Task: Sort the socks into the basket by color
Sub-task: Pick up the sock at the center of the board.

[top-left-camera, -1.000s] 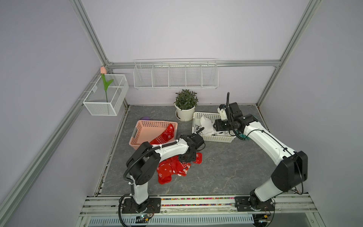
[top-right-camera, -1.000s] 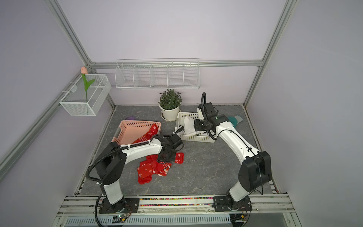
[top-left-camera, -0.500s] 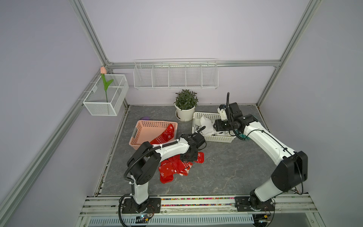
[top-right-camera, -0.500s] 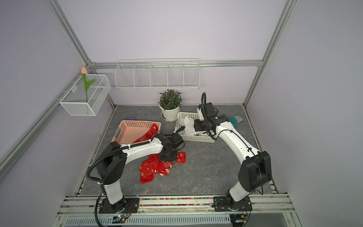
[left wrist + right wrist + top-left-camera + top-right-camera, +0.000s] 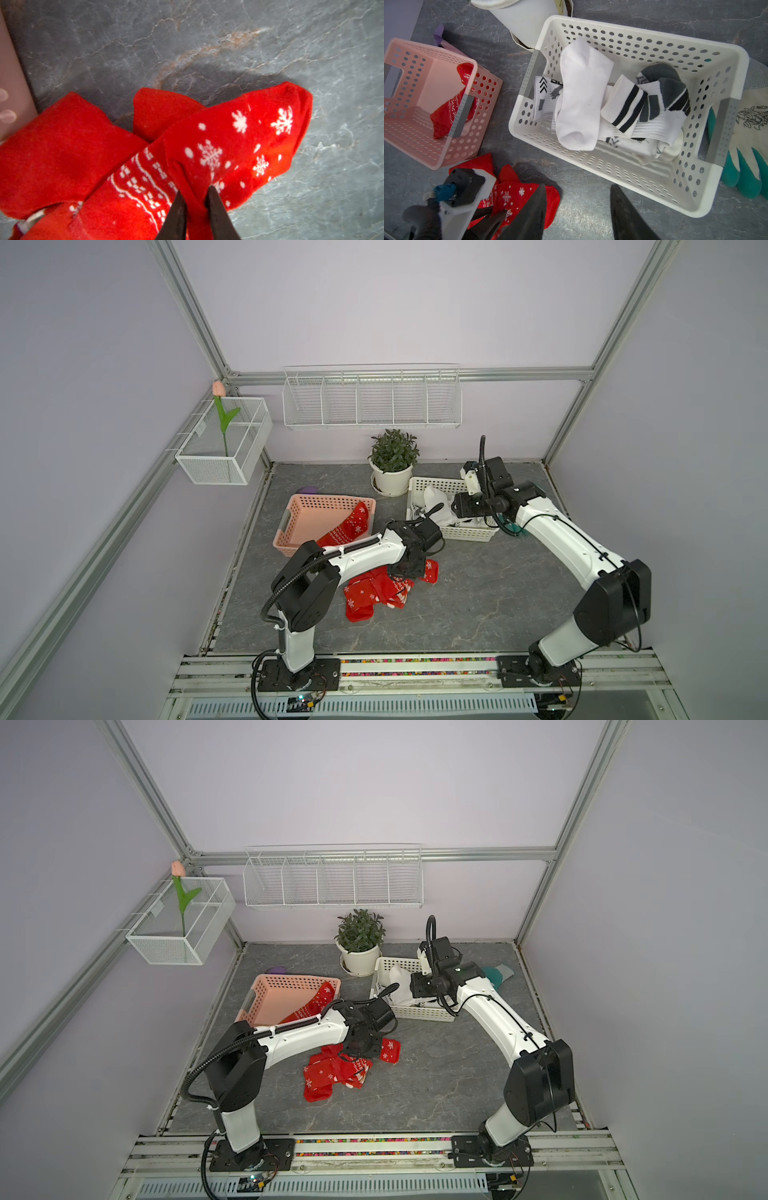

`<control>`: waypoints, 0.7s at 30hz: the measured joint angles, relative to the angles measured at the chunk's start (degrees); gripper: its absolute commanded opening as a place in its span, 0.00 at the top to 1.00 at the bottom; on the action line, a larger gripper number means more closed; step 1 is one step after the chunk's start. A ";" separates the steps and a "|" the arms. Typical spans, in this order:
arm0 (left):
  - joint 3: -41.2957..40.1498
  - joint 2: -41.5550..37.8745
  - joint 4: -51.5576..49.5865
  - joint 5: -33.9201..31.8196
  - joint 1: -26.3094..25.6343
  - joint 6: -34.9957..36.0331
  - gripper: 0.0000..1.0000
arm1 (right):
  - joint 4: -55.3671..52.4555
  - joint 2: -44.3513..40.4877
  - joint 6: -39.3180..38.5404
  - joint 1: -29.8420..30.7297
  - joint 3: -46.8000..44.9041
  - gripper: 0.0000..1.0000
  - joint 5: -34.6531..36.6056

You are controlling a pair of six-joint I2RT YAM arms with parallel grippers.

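Several red socks [image 5: 380, 591] lie heaped mid-counter [image 5: 478, 614]; the left pincer [image 5: 195, 194] straddles a raised fold of one, jaws narrowly apart, and I cannot tell whether it squeezes. One draped sock [image 5: 351, 526] hangs in the pink basket [image 5: 328, 498] at the heap's 11 o'clock. White socks [image 5: 583, 93] fill the white basket [image 5: 465, 536] at 2 o'clock, near the released, empty right pincer [image 5: 577, 187].

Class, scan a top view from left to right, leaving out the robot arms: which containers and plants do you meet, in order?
The wire box holding the tulip → pink basket → potted plant → white basket.
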 measured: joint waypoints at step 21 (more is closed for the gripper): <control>20.96 15.58 -3.41 1.49 -4.09 3.87 0.44 | -2.40 -6.32 -0.07 -3.69 -0.20 0.46 4.07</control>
